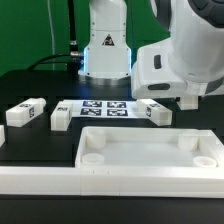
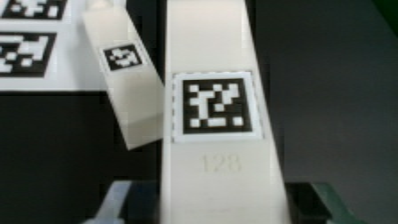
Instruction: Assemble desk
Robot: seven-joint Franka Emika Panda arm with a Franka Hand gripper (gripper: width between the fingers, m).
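In the wrist view a long white leg (image 2: 217, 110) with a square tag lies between my fingers (image 2: 132, 200). Dark finger pads press on both sides of it, and my gripper (image 2: 224, 203) is closed on it. A second leg (image 2: 121, 72) lies tilted close beside the first one. In the exterior view my gripper (image 1: 187, 102) is low at the right and the end of the held leg shows below it. The second leg (image 1: 153, 111) shows just to the left of it. Two more legs (image 1: 26, 111) (image 1: 60, 116) lie at the left. The white tray-like tabletop (image 1: 150, 137) sits in front.
The marker board (image 1: 101, 107) lies between the left and right legs and also shows in the wrist view (image 2: 25, 45). A long white border bar (image 1: 40, 182) runs along the front. The arm's base (image 1: 105, 50) stands at the back.
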